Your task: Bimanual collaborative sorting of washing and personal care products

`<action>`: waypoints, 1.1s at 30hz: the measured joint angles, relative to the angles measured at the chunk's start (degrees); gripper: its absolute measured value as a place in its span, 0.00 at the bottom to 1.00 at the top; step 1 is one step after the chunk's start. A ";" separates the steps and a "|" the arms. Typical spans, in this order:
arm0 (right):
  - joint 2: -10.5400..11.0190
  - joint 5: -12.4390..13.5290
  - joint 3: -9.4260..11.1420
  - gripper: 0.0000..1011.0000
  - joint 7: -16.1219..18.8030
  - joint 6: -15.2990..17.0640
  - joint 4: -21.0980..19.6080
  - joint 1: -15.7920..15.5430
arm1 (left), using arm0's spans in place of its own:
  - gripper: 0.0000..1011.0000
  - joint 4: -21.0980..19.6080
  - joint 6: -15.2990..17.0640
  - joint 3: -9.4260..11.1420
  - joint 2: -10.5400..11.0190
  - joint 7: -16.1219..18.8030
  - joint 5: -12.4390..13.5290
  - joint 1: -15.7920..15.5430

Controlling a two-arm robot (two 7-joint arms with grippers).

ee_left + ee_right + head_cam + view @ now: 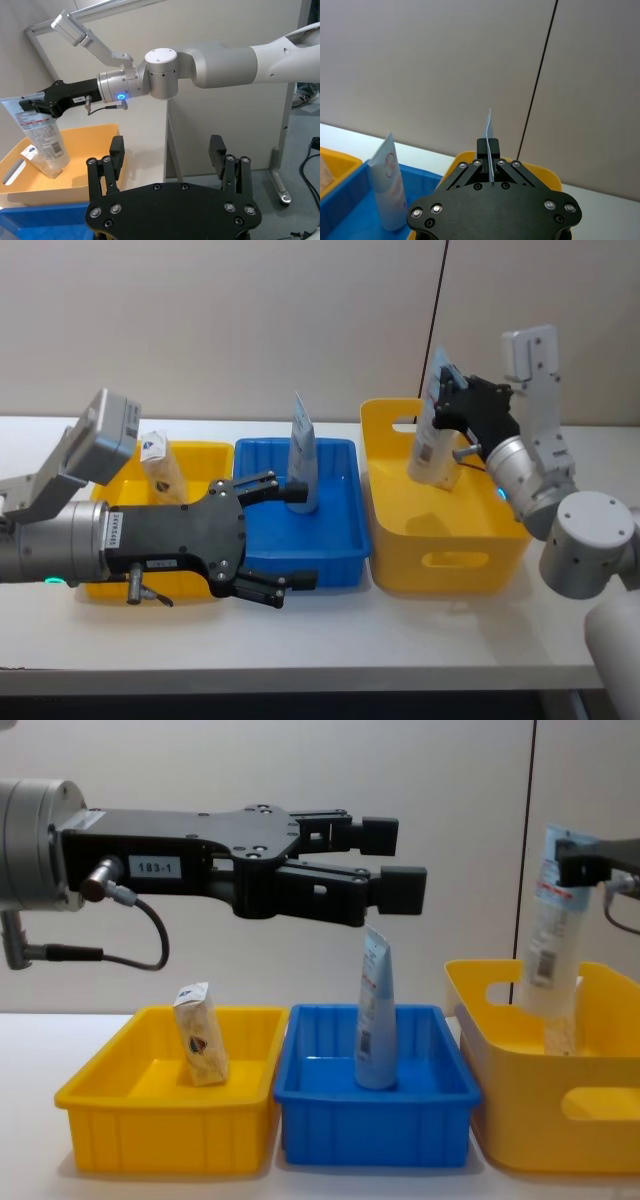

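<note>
A white-and-pale-blue squeeze tube [432, 445] hangs cap-down inside the yellow basket [450, 530], with my right gripper [445, 400] shut on its flat crimped top end [490, 142]. The chest view shows the same tube [548, 950] held by the right gripper [575, 865]. I cannot tell whether its cap touches the basket floor. A second tube [303, 455] stands upright in the blue tray [345, 560]. A cream paper-wrapped pack with a dark logo [160, 465] leans in the yellow tray [215, 450]. My left gripper [298, 536] hovers open and holds nothing, above the blue tray's near left part.
The three containers stand in a row on the white table: yellow tray [160, 1120], blue tray [370, 1120] and yellow basket [520, 1110]. A bare wall rises behind them. Bare tabletop [400, 640] lies between the containers and the front edge.
</note>
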 joint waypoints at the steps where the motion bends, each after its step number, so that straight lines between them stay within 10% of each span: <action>1: 0.06 -0.11 0.12 0.00 -0.06 0.04 0.14 -0.04 | 0.99 -0.01 0.00 0.00 0.00 0.00 0.00 0.00; 13: 0.31 -1.30 0.73 0.03 -0.61 0.54 1.51 -0.57 | 0.99 0.00 0.00 0.00 0.00 0.00 0.00 0.00; 33: 0.50 -0.61 0.50 0.66 4.33 0.71 0.86 -2.11 | 0.99 -0.01 0.00 0.00 0.00 0.00 0.00 0.00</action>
